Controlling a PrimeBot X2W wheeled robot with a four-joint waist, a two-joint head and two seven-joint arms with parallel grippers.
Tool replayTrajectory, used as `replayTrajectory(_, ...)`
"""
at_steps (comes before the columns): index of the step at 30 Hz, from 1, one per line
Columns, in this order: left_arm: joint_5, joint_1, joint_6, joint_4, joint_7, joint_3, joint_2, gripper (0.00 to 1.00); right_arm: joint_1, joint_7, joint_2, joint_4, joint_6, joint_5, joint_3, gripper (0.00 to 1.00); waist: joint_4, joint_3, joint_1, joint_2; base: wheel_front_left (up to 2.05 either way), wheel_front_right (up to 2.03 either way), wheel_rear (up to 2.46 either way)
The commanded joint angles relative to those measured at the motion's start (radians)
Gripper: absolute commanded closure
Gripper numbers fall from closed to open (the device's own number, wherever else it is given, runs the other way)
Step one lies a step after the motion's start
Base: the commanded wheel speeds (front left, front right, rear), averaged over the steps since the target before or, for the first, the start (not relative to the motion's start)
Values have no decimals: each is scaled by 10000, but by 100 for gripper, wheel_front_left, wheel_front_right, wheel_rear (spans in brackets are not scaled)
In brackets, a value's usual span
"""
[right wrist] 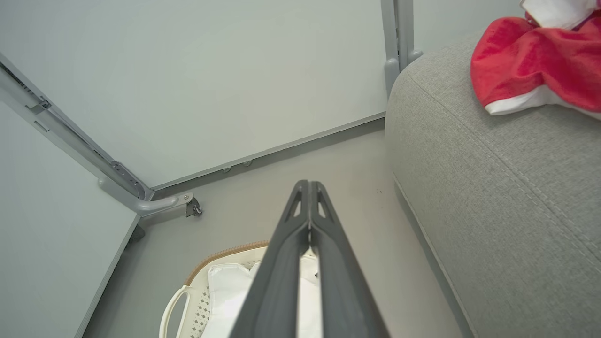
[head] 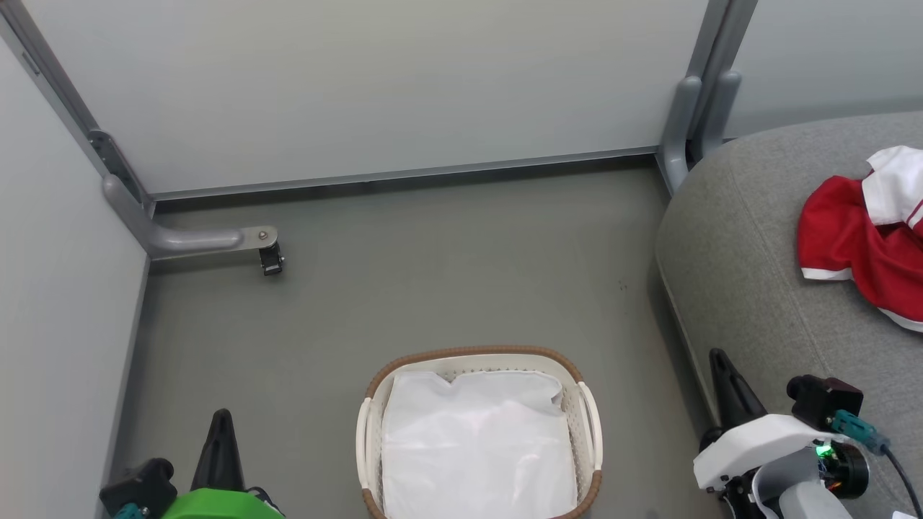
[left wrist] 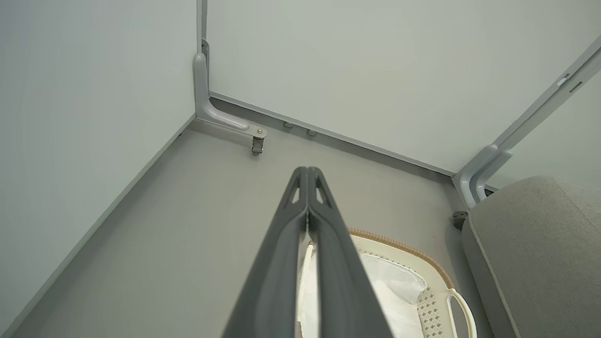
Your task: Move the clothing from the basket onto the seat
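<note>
1. Red clothing (head: 858,238) with white trim lies crumpled on the grey seat (head: 743,288), at the head view's right edge, partly cut off by the frame.
2. The seat has a rounded corner and a seam line near its top edge. It stands on the grey floor (head: 433,274), to the right of the basket.
3. Basket (head: 472,352) sits on the floor at bottom centre of the head view. It has a brown woven rim, white perforated walls and side handles. A white fabric liner (head: 476,447) covers its inside.
4. Left gripper (left wrist: 307,171) is closed, fingers pressed flat together. It is raised to the left of the basket, apart from it.
5. Right gripper (right wrist: 309,184) is closed, fingers together. It is raised between basket and seat.
6. Pale partition panels (head: 360,86) on grey metal feet close off the floor at back and left.
</note>
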Motion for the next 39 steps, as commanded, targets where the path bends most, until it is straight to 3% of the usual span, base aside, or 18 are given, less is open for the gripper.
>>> replayTrajectory(1, -417, -277, -73, -195, 86, 70, 24, 100, -116, 92, -39, -232, -1, 446, -70, 100, -1, -3, 1, -1, 0, 0, 0)
replayTrajectory(39, -5658, -826, -362, -527, 1502, 573, 53, 100, -17, 1496, -72, -897, -6, 5786, -646, 100, -36, -77, 1, -1, 0, 0, 0)
